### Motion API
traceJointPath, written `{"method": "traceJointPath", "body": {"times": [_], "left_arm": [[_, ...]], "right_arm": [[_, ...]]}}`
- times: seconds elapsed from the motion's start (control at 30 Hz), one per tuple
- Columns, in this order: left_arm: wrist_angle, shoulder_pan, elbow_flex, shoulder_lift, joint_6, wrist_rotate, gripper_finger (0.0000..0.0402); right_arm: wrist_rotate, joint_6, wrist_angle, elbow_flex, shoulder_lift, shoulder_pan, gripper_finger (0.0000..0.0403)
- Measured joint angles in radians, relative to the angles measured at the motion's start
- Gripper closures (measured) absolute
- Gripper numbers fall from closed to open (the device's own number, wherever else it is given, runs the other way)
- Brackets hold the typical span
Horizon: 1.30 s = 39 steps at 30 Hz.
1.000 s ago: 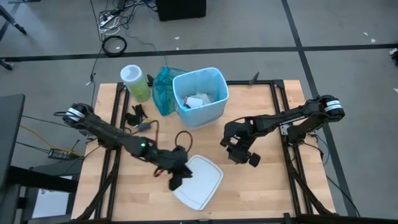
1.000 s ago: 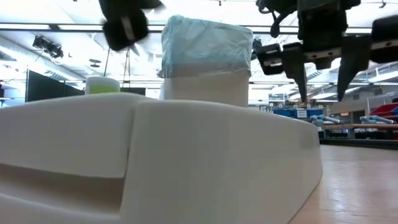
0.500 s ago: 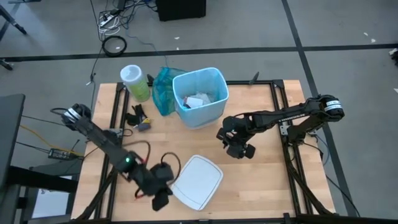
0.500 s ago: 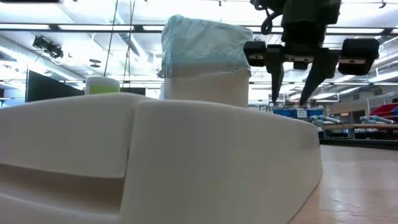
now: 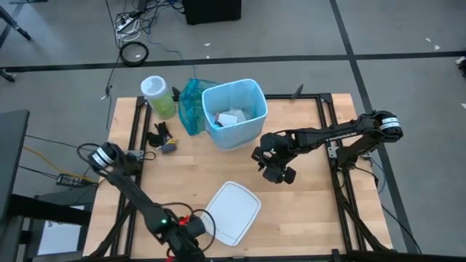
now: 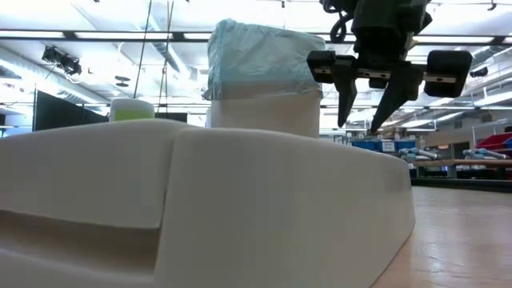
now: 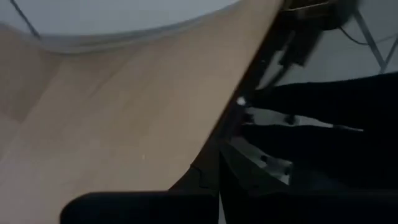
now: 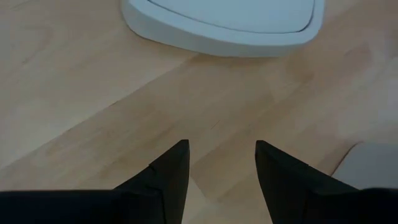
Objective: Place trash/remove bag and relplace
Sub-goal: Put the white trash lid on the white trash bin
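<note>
Sky-blue, thin and see-through, the plastic bin liner (image 5: pixel 234 93) is folded over the rim of the white bin (image 5: pixel 240 132) at the far middle of the wooden table (image 5: pixel 313 211). It sits snug there, puffed and crinkled around the top in the low view. Inside it lie crumpled white paper scraps (image 5: pixel 231 117) and a darker piece or two, so the trash looks to be already in. The white rounded bin lid (image 5: pixel 233 212) lies flat on the near part of the table, off the bin.

My guess is that the step in hand is getting the liner out. The right gripper (image 5: pixel 277 166) hangs just right of the bin, a little nearer than it, fingers apart with nothing between them, pointing down at bare wood. Next it would need to move to the rim and pinch the loose film there without tipping the light bin.

Tucked at the near left table edge beside the lid, the left gripper (image 5: pixel 183 234) has its fingers together, holding nothing I can see.

A darker teal plastic bag (image 5: pixel 191 105) and a white-lidded green canister (image 5: pixel 157 95) stand left of the bin.
</note>
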State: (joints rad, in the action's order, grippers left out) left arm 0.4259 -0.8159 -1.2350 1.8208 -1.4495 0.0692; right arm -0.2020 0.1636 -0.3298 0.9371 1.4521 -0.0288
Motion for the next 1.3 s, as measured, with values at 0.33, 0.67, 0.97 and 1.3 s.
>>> {"method": "traceJointPath", "body": {"times": [0.33, 0.67, 0.97, 1.3], "left_arm": [[0.017, 0.095, 0.005, 0.059, 0.077, 0.076, 0.04], [0.062, 0.23, 0.085, 0.058, 0.247, 0.066, 0.0396], [0.098, 0.332, 0.093, 0.054, 0.413, 0.065, 0.0394], [0.092, 0.398, 0.093, 0.055, 0.482, 0.083, 0.0393]], "right_arm": [[0.0, 0.001, -0.001, 0.0, 0.0, 0.004, 0.0234], [-0.008, -0.056, 0.0, 0.0, 0.0, 0.018, 0.0234], [-0.038, -0.32, -0.057, 0.0, 0.0, 0.018, 0.0234], [-0.028, -0.403, -0.096, -0.038, 0.001, -0.006, 0.0234]]}}
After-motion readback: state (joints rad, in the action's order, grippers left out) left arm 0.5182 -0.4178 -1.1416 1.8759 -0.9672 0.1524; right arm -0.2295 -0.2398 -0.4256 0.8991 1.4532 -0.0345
